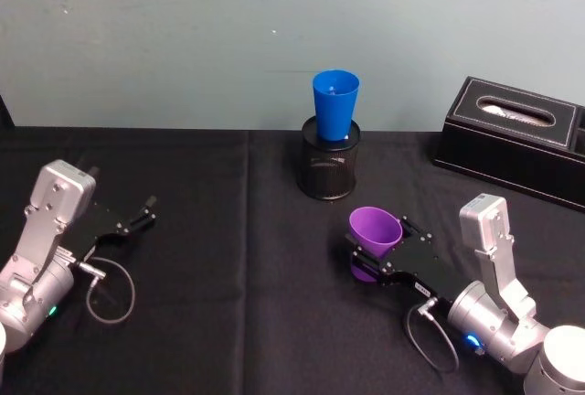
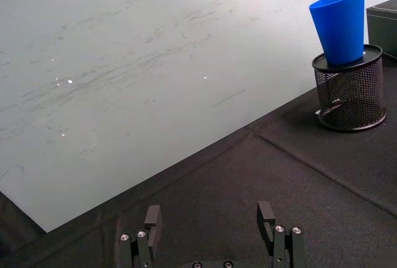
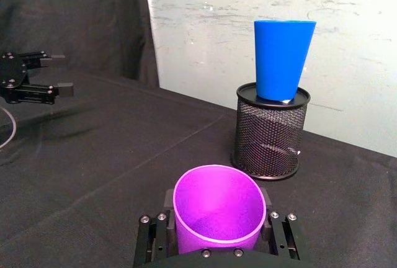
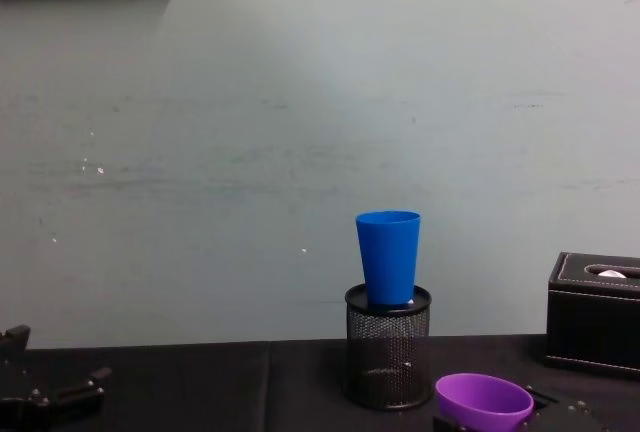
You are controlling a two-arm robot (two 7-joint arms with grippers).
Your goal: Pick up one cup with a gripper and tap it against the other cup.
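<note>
On the left side of the black table [image 1: 201,313] the left gripper [image 1: 139,214] sits low over the cloth. It holds nothing. The left wrist view shows its two fingers [image 2: 153,216] spread wide apart with only cloth between them. A thin grey cable [image 1: 110,287] loops beside its arm. The chest view shows this gripper [image 4: 60,392] down in the left corner.

In the middle, close to the pale wall [image 1: 183,38] at the back, stands a round black mesh pen holder [image 1: 330,171]. The blue cup [image 1: 335,105] stands upright on top of it, with its narrow end down on the holder's flat top. All of the blue cup is above the holder's rim.

A little to the right, and nearer to the robot, is the purple cup [image 1: 375,235]. The right gripper [image 1: 382,247] has it squeezed between its two black fingers [image 3: 166,198], one on each side of the cup's body. The cup's open mouth faces up and tips a little. It is low over the table, and I cannot tell if its bottom touches the cloth. The purple cup is near the holder, and there is a gap between the two cups.

At the far right of the table, near the wall, lies a black tissue box [image 1: 512,144].
</note>
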